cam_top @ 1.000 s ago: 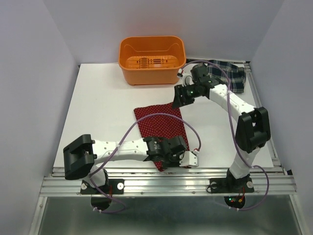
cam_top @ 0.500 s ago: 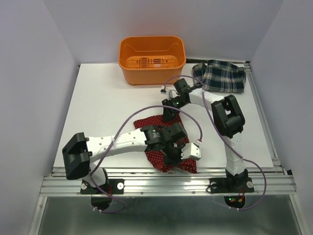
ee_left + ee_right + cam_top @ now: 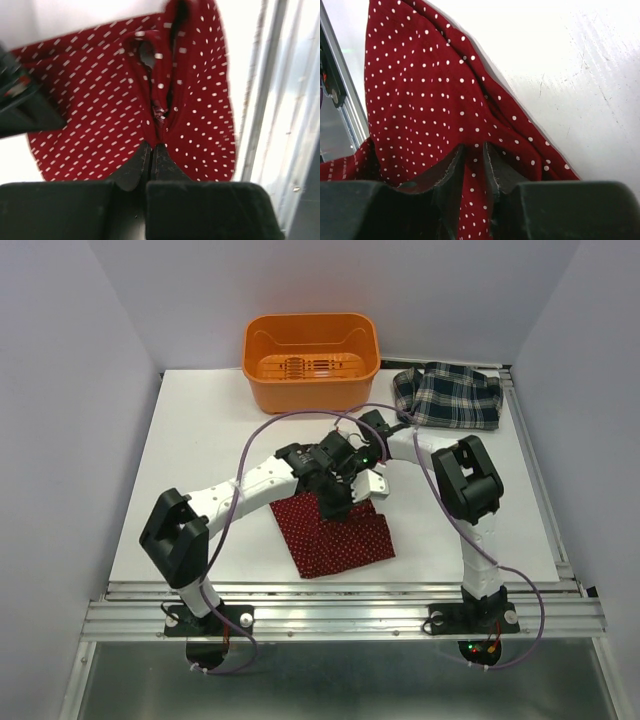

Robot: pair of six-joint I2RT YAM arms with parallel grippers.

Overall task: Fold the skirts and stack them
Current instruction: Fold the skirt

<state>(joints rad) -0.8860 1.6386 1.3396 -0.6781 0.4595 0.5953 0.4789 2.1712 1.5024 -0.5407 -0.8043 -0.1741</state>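
Seen from above, a red dotted skirt (image 3: 340, 535) lies partly folded on a white surface (image 3: 200, 460), toward 6 o'clock from its centre, with its far edge lifted where both arms meet over it. The left gripper (image 3: 333, 505) points down at that raised edge. The right arm bends back from 3 o'clock, and its gripper cannot be picked out among the crowded links in this view. A plaid skirt (image 3: 450, 395) sits bunched at 1 o'clock, well apart from the red one, and an orange bin (image 3: 310, 395) stands at 12 o'clock. The wrist cameras show what the overhead view hides. The left gripper (image 3: 153, 150) is pinched tight on a ridge of the red dotted skirt (image 3: 100, 100), with a metal rail (image 3: 260, 100) at 3 o'clock. The right gripper (image 3: 474, 155) is nearly closed, still closing on the same red cloth (image 3: 420, 90), whose folded edge runs from upper left to lower right.
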